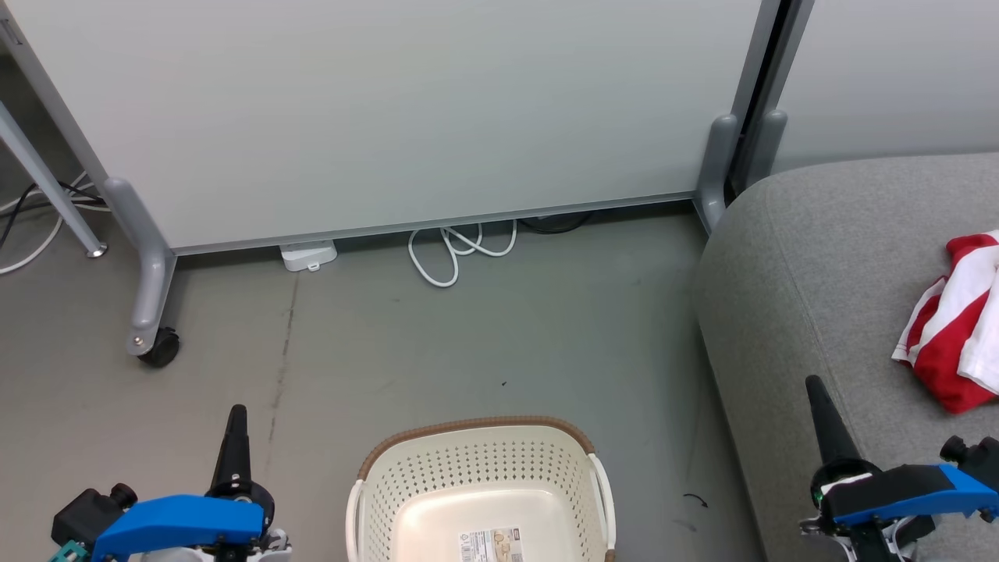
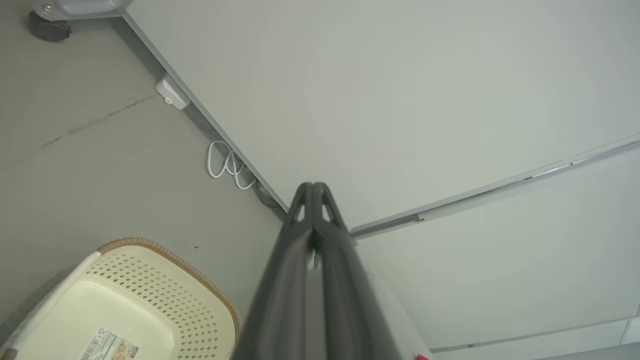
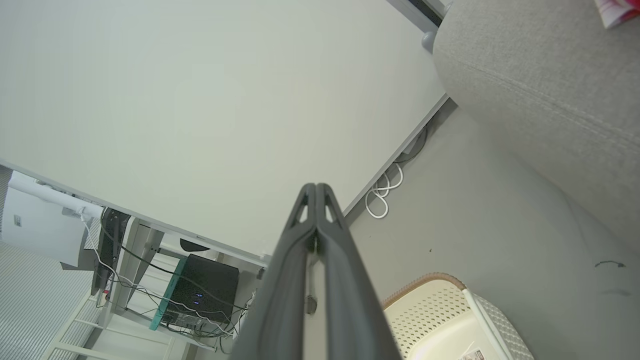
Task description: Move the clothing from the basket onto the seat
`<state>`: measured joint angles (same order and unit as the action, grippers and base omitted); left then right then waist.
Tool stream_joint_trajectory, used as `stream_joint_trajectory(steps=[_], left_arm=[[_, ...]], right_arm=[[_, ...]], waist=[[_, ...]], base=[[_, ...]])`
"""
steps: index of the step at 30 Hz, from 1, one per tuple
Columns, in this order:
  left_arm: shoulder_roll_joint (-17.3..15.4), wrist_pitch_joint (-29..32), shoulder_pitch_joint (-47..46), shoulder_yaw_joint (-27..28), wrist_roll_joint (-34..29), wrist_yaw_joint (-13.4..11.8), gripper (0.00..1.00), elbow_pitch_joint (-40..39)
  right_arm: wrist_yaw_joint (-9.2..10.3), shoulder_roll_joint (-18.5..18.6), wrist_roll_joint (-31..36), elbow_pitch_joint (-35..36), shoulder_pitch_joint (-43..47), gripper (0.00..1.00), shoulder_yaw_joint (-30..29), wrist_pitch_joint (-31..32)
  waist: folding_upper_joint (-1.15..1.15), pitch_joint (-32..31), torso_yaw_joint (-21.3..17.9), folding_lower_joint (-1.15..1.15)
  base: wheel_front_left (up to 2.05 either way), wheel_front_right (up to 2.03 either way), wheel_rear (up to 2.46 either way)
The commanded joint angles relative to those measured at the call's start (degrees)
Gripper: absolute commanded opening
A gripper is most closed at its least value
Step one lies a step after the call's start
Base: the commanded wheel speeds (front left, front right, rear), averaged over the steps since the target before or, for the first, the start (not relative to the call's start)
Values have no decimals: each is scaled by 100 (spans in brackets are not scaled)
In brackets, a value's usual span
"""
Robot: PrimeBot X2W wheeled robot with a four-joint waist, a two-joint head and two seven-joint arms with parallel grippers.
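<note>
Two grippers sit low in the head view, one at each bottom corner, with their fingers pointing up and away from the robot. The left gripper [image 1: 236, 414] hangs over the floor [image 1: 468, 343], left of the basket [image 1: 476, 425]. Its jaws are pressed together into a single dark spike with nothing between them, and its wrist view shows the same. The right gripper [image 1: 813, 386] shows against the near corner of the seat [image 1: 819, 297], its jaws likewise pressed together and holding nothing. Each arm has a blue housing at the wrist.

One basket stands on the floor between the grippers, touching neither, and is cut off by the bottom edge of the view. Its cream bottom shows, with one printed sticker [image 1: 490, 545] on it.

One seat lies to the right of the basket, with a strip of floor between them. The clothing [image 1: 956, 328] lies on the seat at the right edge of the view, in one crumpled red and white heap well apart from the basket. How many garments make up the heap cannot be told.

Farther off, one coil of white cable [image 1: 460, 250] lies at the foot of a pale partition [image 1: 429, 117]. One small white box [image 1: 308, 255] sits to its left, and one black castor [image 1: 160, 347] sits under the partition's left leg.
</note>
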<state>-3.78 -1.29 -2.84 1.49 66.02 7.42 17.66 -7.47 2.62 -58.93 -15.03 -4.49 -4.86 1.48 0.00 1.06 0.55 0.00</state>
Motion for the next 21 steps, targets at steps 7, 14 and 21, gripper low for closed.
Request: stream_joint_trajectory(steps=[7, 14, 21], left_arm=[[1, 130, -183, 114, 436, 7, 0, -121], [11, 235, -218, 176, 774, 8, 0, -162], [23, 332, -247, 239, 1093, 8, 0, -200]], right_arm=[[-3, 31, -558, 83, -159, 0, -39, 91], [-3, 32, -990, 87, -156, 0, -60, 152], [-3, 34, -1394, 94, -169, 0, -80, 216]], waist=[[0, -10, -6, 0], [0, -20, -12, 0], [0, -30, -18, 0]], base=[[0, 0, 0], [0, 0, 0], [0, 0, 0]])
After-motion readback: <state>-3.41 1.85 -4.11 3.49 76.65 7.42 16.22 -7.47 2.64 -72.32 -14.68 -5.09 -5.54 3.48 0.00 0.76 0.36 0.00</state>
